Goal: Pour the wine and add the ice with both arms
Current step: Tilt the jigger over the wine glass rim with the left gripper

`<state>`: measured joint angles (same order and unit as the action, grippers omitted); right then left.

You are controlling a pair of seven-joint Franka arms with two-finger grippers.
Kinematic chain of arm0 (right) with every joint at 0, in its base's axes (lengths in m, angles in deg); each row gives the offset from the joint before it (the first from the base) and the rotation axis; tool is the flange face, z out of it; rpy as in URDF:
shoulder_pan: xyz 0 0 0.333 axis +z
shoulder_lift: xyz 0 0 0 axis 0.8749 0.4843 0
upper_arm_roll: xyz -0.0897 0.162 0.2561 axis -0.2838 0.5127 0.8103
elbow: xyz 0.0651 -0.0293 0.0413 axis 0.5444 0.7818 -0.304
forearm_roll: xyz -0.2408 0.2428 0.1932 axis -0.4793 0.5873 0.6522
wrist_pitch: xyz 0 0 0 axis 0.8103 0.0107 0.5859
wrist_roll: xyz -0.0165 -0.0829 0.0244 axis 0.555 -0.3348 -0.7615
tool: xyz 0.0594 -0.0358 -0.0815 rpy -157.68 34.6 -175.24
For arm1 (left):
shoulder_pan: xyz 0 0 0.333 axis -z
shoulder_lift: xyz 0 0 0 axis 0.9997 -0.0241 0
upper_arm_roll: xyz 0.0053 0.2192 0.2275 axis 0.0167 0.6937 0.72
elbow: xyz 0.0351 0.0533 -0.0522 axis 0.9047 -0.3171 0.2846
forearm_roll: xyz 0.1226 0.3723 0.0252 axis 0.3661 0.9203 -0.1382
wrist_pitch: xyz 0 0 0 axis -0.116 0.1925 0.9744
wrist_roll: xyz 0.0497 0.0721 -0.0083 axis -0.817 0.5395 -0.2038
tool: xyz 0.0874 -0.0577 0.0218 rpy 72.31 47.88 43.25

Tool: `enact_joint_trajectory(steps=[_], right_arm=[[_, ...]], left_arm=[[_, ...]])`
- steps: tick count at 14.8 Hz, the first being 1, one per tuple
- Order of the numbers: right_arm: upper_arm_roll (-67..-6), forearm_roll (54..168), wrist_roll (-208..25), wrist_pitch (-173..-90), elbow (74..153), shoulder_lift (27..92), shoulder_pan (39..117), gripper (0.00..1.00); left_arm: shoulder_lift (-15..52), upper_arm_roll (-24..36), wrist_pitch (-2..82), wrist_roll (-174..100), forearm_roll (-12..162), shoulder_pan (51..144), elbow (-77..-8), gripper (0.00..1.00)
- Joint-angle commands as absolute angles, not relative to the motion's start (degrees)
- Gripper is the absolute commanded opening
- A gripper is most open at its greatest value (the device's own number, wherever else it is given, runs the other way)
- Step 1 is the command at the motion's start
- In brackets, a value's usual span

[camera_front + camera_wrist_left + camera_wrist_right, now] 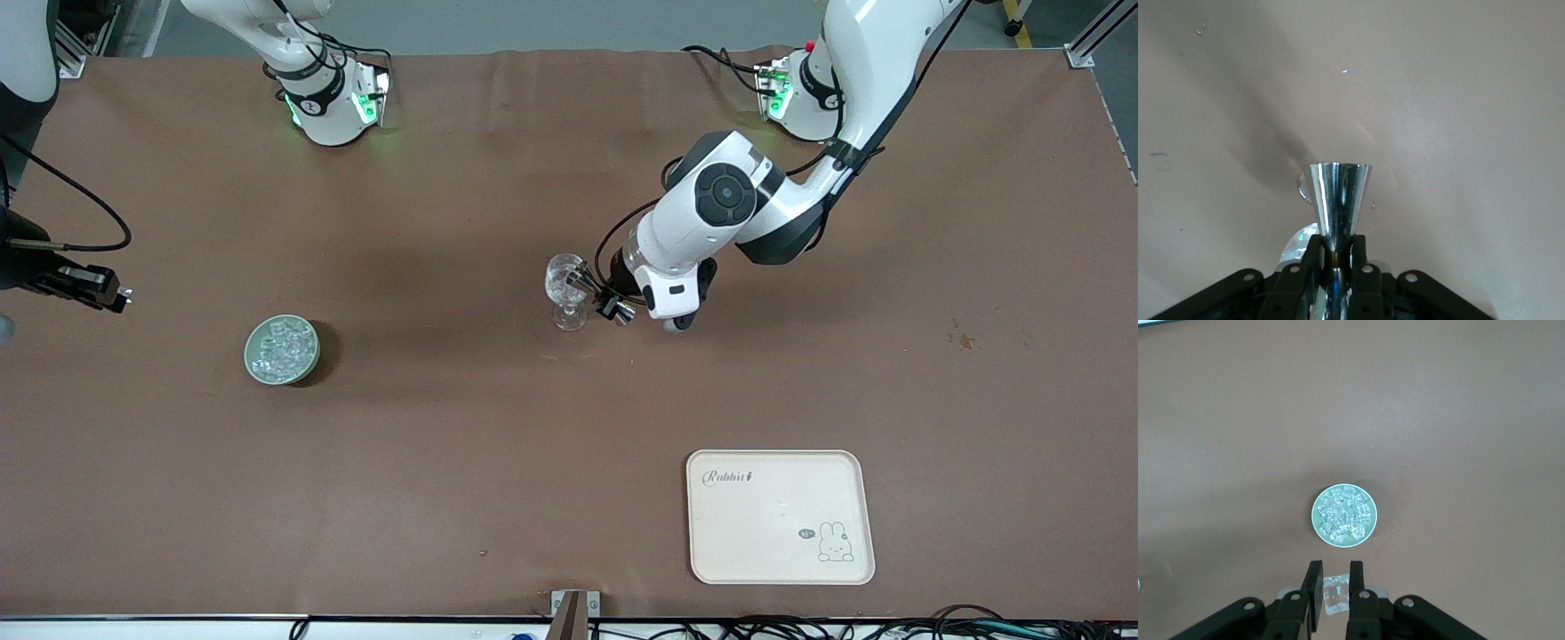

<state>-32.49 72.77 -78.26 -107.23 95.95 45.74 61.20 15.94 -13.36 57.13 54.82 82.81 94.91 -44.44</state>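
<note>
L gripper (594, 293): clamped on metal jigger (1338, 200), held tilted at the rim of the stemmed glass (566, 302) mid-table. Wine: too faint to see.
R gripper (1333, 590): pinching one ice cube (1336, 597), up over the table at the R arm's end, w/ the green dish (252, 360) of ice (1344, 514) below.
Tray (781, 516): near front edge, bare.
Pour tip: keep jigger lip over bowl, tilt slow, don't knock glass. Bring the cube only once L arm clears.

Even overhead light; soft shadows on the worktop (498, 427); left wrist view washed pale, glare on the chrome cup (1338, 200).
</note>
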Motion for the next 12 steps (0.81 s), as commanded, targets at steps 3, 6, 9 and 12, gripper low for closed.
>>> enact_joint_trajectory(steps=[3, 6, 9, 12], right_arm=[[-32.22, 73.11, -78.93, -107.55, 96.46, 45.27, 61.03, 0.04], [-32.22, 73.11, -78.85, -107.55, 96.46, 45.27, 61.03, 0.04], [-32.22, 73.11, -78.84, -107.55, 96.46, 45.27, 61.03, 0.04], [-32.04, 73.11, -78.15, -107.55, 96.46, 45.27, 61.56, 0.04]], left_arm=[[16.08, -14.11, 56.19, 58.76, 86.59, 95.30, -44.01, 0.01], [16.52, -14.72, 55.67, 58.59, 85.28, 94.25, -44.01, 0.01], [17.57, -13.76, 54.43, 54.23, 76.17, 94.07, -43.92, 0.01], [19.68, -9.99, 51.81, 45.00, 64.40, 94.07, -44.19, 0.01]])
